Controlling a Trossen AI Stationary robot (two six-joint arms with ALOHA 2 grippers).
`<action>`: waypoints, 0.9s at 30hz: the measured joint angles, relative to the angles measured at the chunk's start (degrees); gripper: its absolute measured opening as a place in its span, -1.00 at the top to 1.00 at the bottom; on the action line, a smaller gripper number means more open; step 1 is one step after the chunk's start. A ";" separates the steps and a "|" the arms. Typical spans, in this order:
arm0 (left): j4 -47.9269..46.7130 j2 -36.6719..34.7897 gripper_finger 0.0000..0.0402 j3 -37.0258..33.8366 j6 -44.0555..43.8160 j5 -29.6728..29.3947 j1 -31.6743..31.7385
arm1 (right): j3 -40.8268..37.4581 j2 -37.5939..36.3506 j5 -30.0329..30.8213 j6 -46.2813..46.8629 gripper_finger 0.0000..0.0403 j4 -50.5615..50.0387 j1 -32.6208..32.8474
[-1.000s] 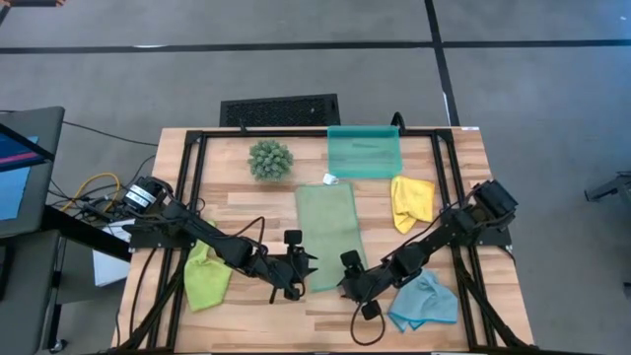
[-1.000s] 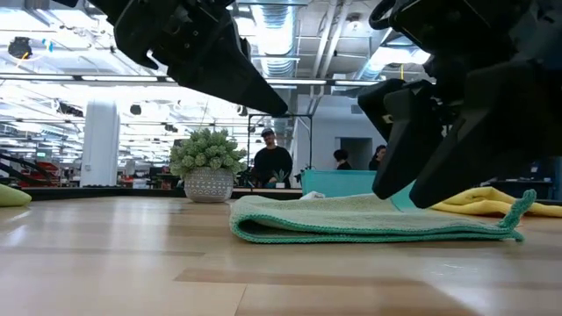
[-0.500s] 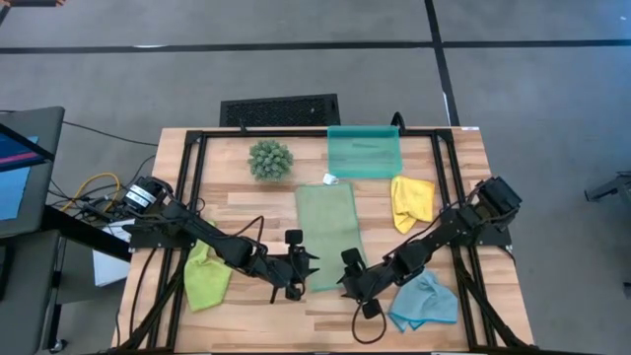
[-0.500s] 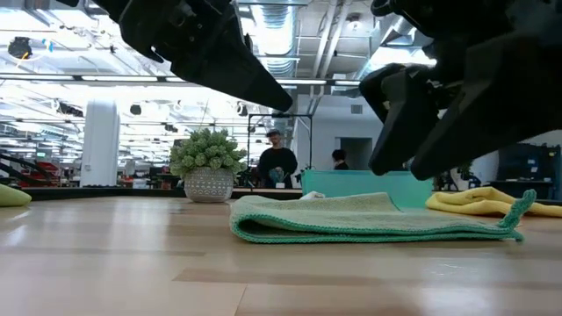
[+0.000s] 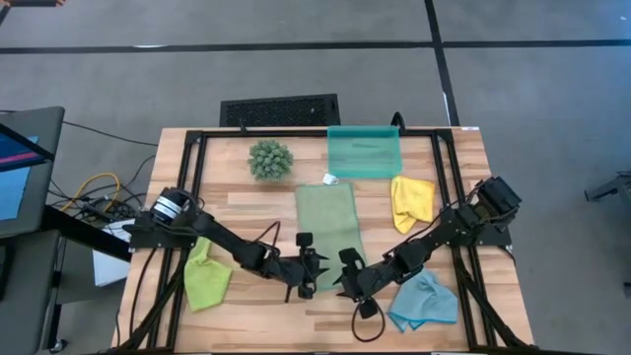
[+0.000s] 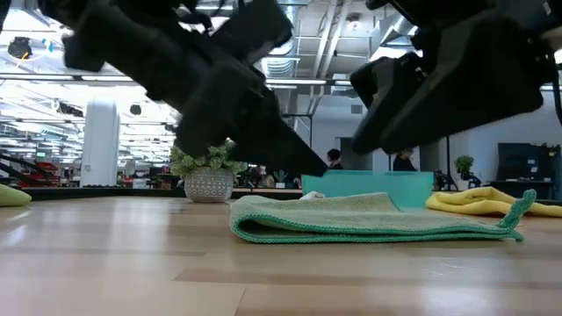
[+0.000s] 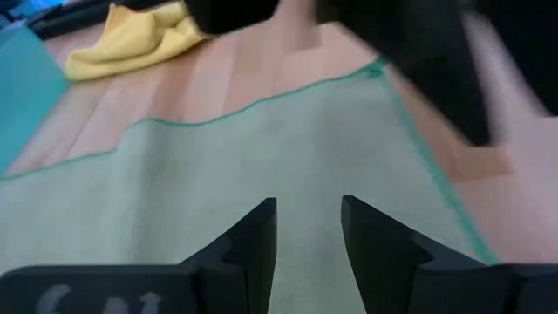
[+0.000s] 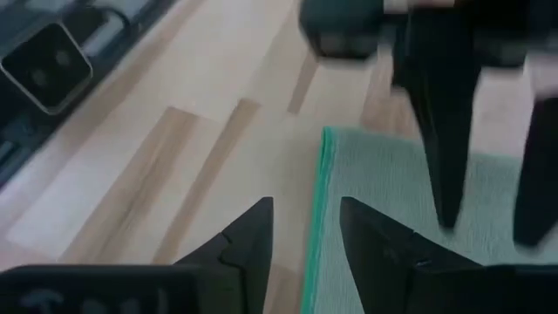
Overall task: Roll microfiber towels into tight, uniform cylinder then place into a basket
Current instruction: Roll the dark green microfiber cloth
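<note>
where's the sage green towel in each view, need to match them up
High view: sage green towel lies flat mid-table, running toward the near edge.
Low view: its near end lies folded on the wood, centre-right.
Left wrist view: it fills the middle.
Right wrist view: one corner shows.
Shared landmark: the towel's darker green stitched edge.

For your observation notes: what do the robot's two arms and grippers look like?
Both arms are dark, jointed links with black cables looped alongside. The left arm has a silvery round cap near its base. Each ends in a two-finger gripper: the left gripper and right gripper have matte black, wedge-shaped fingers.
</note>
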 joint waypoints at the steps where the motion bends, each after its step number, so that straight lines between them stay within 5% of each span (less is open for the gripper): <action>1: -0.28 0.19 0.39 0.00 -0.61 -0.02 0.44 | 0.00 0.00 -0.01 -0.01 0.22 -0.14 0.00; 15: -2.92 0.21 0.39 0.04 -6.48 2.67 2.92 | 0.61 8.86 1.59 -1.44 0.14 2.75 -2.87; 27: -7.68 1.34 0.39 0.00 -8.18 3.50 3.92 | 0.72 10.27 0.92 -1.62 0.59 3.61 -4.09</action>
